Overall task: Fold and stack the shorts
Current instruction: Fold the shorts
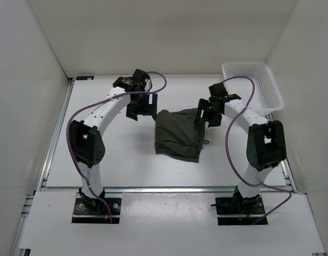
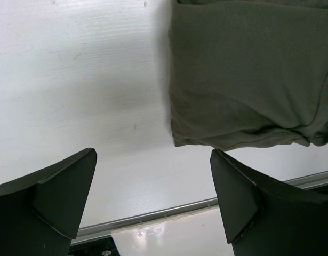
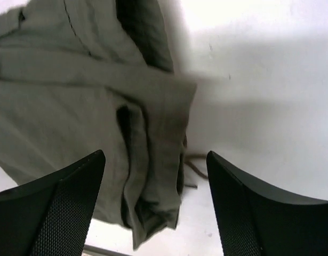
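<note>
Shorts (image 1: 178, 134) want matching edge pinches from left gripper (image 1: 140, 108) at nine o'clock, right gripper (image 1: 208, 115) at three, both wide, empty

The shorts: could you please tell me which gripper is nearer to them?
Right. The right gripper hangs over the right edge of the shorts; the left gripper sits just off their far left corner.

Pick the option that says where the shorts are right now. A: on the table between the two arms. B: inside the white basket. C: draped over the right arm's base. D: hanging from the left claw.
A: the shorts lie crumpled on the table between the open left claw and the open right claw, neither gripping them.
</note>
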You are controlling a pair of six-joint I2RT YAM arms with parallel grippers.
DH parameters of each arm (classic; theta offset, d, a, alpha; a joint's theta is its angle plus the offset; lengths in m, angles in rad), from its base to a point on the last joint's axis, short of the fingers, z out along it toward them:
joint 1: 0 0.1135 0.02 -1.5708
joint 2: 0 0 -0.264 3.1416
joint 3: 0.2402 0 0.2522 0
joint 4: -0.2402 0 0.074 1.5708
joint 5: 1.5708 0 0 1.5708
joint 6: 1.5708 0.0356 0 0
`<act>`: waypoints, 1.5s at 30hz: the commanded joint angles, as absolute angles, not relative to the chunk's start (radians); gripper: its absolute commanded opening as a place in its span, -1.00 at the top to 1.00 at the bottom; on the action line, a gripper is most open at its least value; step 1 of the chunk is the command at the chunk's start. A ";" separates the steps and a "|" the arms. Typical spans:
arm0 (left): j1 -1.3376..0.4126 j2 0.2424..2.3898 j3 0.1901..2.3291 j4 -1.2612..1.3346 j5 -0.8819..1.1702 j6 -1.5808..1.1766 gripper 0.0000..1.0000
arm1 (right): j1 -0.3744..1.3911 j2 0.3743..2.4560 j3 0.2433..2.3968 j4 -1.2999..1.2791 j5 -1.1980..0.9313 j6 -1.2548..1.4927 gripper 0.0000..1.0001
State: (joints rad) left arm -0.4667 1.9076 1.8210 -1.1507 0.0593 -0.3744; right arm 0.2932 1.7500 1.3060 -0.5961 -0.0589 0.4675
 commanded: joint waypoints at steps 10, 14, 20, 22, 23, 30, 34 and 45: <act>-0.465 1.859 1.818 -1.146 0.058 -0.367 -0.98 | 0.279 1.848 1.428 -0.563 -0.117 0.449 0.28; -0.465 1.870 1.827 -1.146 0.067 -0.367 -0.98 | 0.288 1.859 1.437 -0.572 -0.104 0.449 -0.02; -0.465 1.870 1.827 -1.146 0.067 -0.367 -0.98 | 0.298 1.899 1.456 -0.572 -0.113 0.440 0.37; -0.465 1.870 1.827 -1.146 0.067 -0.367 -0.98 | 0.307 1.888 1.456 -0.572 -0.114 0.440 0.78; -0.465 1.870 1.827 -1.146 0.067 -0.367 -0.98 | 0.307 1.888 1.456 -0.581 -0.103 0.440 0.91; -0.465 1.861 1.816 -1.146 0.048 -0.367 -0.98 | 0.350 1.724 1.476 -0.629 -0.051 0.449 1.00; -0.454 1.861 1.827 -1.155 0.038 -0.357 -0.98 | 0.380 1.704 1.549 -0.650 -0.029 0.449 1.00; -0.436 1.870 1.827 -1.154 0.048 -0.357 -0.98 | 0.362 1.979 1.854 -0.672 0.067 0.449 1.00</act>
